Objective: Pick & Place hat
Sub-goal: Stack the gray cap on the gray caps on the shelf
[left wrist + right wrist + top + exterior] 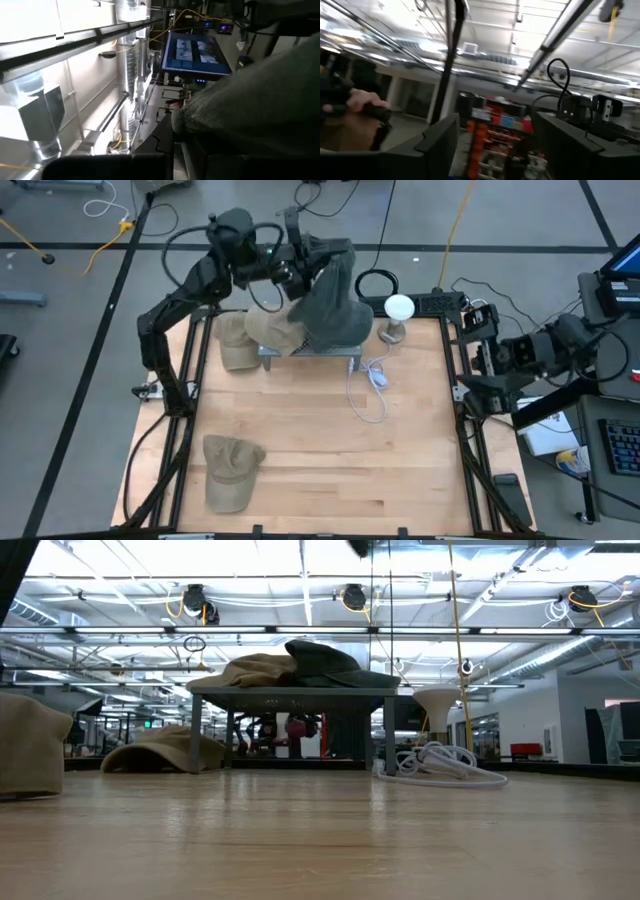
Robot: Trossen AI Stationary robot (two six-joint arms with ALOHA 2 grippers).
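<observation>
Counting from above, four hats are lying in the scene: a dark grey hat [335, 300] and a tan hat [272, 328] on the small metal stand [310, 352] at the far side of the table [320, 460], a tan cap [234, 348] on the wood just beside the stand on the left arm's side, and another tan cap [230, 470] well apart from the stand, near the front edge. One white lamp [398, 315] is standing just beside the stand on the right arm's side, and one white cable [372, 385] is trailing from the stand across the wood.

Only the high view is showing both arms. The low view is showing the stand's legs and the two hats piled on its top, the grey hat [325, 660] overlapping the tan one [255, 670], with the coiled cable [440, 765] next to it. The left wrist view is showing grey fabric [260, 100] up close and a lit monitor [195, 52] beyond it. The right wrist view is looking into the room, where a person's hand [362, 102] is showing.

Hanging over the stand, the left gripper [293, 265] is pinching another grey hat's edge with its fingers together. The right gripper [495, 145] is waiting off the table, far from the stand, fingers [437, 137] spread wide and holding nothing.
</observation>
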